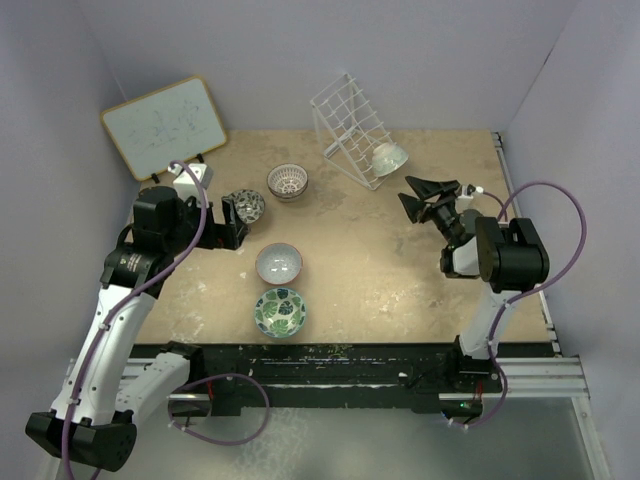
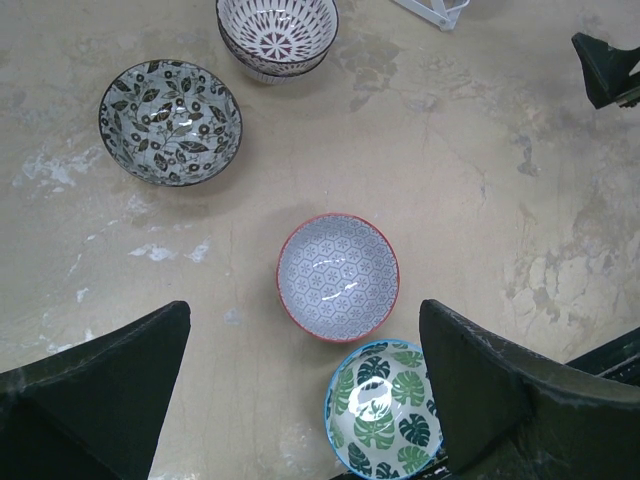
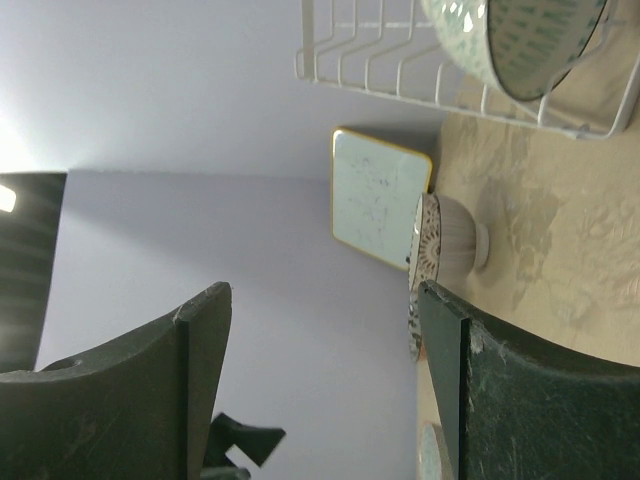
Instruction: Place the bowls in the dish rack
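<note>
Dish rack (image 1: 350,128): white wire, upper centre of the overhead frame, on the worktop (image 1: 400,270).
Green-white bowl (image 1: 388,156): tilted on edge in the rack's lower right end.
Lattice bowl (image 1: 287,181): upright, left of the rack.
Dark speckled bowl (image 1: 243,206): just lower left of the lattice bowl.
Pale pink-grey bowl (image 1: 279,263): frame centre.
Green leafy bowl (image 1: 281,311): just below it.
Left fingers (image 2: 100,400): spread, holding nothing, left of the dark speckled bowl overhead.
Right fingers (image 3: 120,400): spread, holding nothing, lower right of the rack.
Whiteboard (image 1: 165,125): upper left.
</note>
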{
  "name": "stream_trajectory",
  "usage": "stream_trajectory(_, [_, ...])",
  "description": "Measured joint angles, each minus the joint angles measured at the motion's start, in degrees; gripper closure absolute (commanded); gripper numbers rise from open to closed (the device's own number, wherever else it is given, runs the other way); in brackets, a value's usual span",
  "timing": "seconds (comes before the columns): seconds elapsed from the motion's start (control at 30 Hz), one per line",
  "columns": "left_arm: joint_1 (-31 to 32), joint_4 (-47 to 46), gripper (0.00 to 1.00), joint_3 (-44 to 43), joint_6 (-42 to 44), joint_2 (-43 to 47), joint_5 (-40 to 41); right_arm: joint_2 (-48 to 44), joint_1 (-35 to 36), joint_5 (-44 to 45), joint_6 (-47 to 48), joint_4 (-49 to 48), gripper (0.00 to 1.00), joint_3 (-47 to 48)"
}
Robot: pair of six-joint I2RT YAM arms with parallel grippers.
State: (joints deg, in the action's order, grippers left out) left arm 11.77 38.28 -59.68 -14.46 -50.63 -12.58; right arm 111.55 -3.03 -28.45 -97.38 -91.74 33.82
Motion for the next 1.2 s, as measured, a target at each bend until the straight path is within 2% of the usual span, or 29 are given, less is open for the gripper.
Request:
stream_trajectory(0.13, [0.0,0.6,0.01,-1.7,0.1,0.0,0.8,-5.7,0.0,-2.5,2.6,0.3,0.23,-3.8])
stream_trajectory(0.27, [0.0,0.8,0.01,-2.5,0.1,0.1,1.9,-17.4,0.0,-4.5,10.7,9.9,0.21,-4.7])
stream_trajectory(0.37, [0.0,1.5,0.01,-3.1,0.1,0.3,2.9,-29.7,0.4,-4.5,22.0,28.9,0.18,-1.8])
stream_trajectory(0.5, [0.0,2.3,0.01,-4.0,0.5,0.6,4.4,-42.7,3.4,0.7,40.1,57.7,0.17,8.4])
stream_trajectory(0.63, [0.0,2.9,0.01,-4.7,0.6,0.8,5.7,-49.5,8.4,5.5,52.4,75.3,0.19,14.9])
stream_trajectory(0.73, [0.0,3.1,0.01,-5.0,0.6,0.8,6.3,-51.3,14.4,10.2,58.0,84.4,0.2,15.7])
stream_trajectory(0.87, [0.0,3.7,0.01,-6.0,0.6,0.7,7.6,-48.7,25.3,16.0,61.9,93.6,0.21,16.2])
stream_trajectory(1.0, [0.0,4.2,0.01,-7.3,0.8,1.3,9.8,-45.4,32.7,19.0,64.8,99.3,0.21,17.5])
stream_trajectory(1.2, [0.0,5.6,0.01,-8.3,1.6,3.3,13.0,-37.4,42.3,23.0,70.0,102.0,0.21,28.5])
